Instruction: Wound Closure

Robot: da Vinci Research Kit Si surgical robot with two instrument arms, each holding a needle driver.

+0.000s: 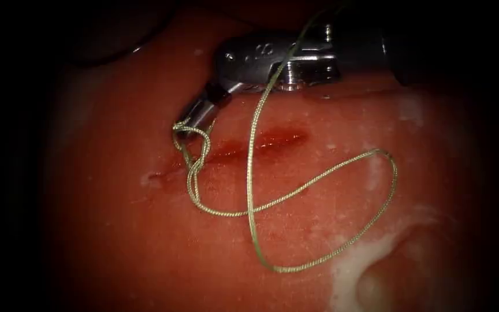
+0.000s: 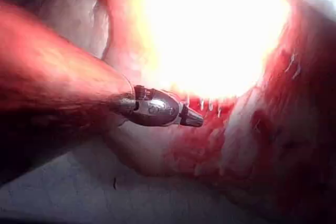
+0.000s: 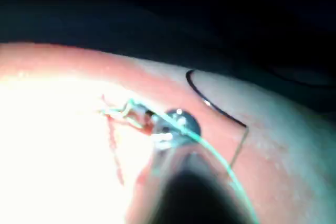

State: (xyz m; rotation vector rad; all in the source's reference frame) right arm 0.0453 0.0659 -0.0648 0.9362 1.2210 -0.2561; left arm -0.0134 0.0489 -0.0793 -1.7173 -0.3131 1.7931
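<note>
Gripping the thread (image 1: 249,173) at the cut's (image 1: 261,141) left end, the right end effector (image 1: 186,128) is closed. The left end effector (image 2: 195,119) is closed and empty. The needle (image 3: 210,103) lies loose on the tissue (image 1: 116,231).

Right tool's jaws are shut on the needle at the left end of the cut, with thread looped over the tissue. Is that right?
Not quite. The right tool has its jaws shut on the thread, not the needle, at the left end of the cut, as the endoscope view shows. The needle lies loose on the tissue in the right wrist view. The thread is looped as you say.
</note>
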